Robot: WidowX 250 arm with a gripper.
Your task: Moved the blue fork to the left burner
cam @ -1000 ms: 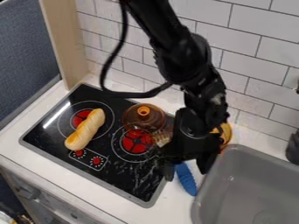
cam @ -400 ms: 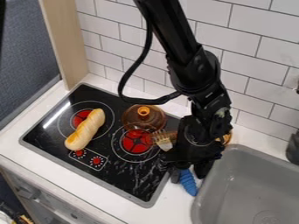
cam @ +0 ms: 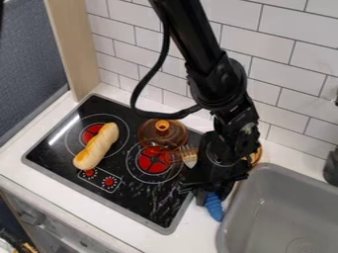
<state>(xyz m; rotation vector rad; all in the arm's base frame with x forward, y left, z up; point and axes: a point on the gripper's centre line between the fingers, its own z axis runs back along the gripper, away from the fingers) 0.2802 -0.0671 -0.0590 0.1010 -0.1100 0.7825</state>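
Blue fork (cam: 214, 206): its handle is poking out just below the gripper (cam: 211, 194), pointing toward the camera, by the sink's corner.
Hold: the gripper is hanging right over the handle; whether it is clamping the fork or just straddling it, I cannot tell.
Grip spot: the ridges are offering good bite, so the handle's upper part, nearest the gripper, is looking like the place to take.
Handling: the fork is probably going to feel light and stiff, hardly fragile; a pinch near one end may be letting the other end swing or droop.
Pale slats (cam: 190, 157): these are showing just up and left of the gripper; whether they are forming the fork's head, I cannot tell.
Sink (cam: 228, 217): it is lying to the gripper's right, close by.
Right burner (cam: 153, 160): it is sitting left of the gripper and a little farther back.
Amber pot (cam: 162, 136): it is standing beyond that burner, up and left of the gripper; a low carry may be risking a knock.
Bread (cam: 97, 147): it is lying well left of the gripper, partly covering the goal.
Left burner (cam: 91, 132): it is waiting partly under the bread, farthest left of the gripper, without the fork.
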